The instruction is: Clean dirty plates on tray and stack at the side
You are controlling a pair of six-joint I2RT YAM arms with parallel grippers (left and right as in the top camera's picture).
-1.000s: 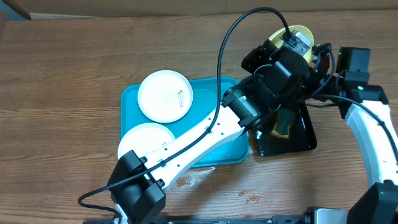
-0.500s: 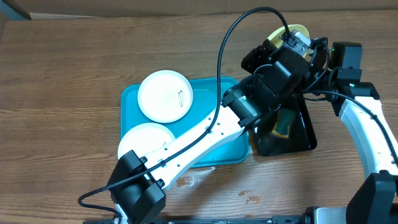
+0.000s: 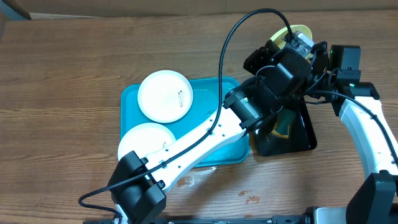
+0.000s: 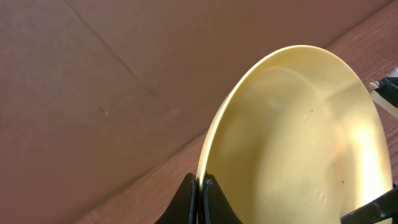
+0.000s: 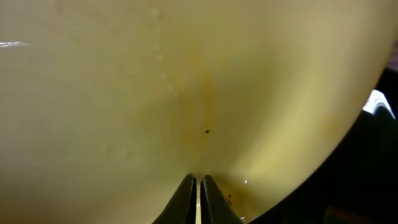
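1. L claw [image 4: 200,190] clenched on rim of yellow plate [image 4: 298,137]; plate held up on edge beyond black tray [image 3: 301,140], off blue tray [image 3: 208,93].
2. R claw [image 5: 199,190] pinched closed, tips at plate face nr brown smear [image 5: 199,93].
3. White plates [image 3: 165,95] on blue tray, left side.

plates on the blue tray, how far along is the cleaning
No stack shows yet. In hand: the left gripper clamps the yellow plate by its rim, a brown smear on it, shut right gripper at its face. Left: two white plates on the tray.
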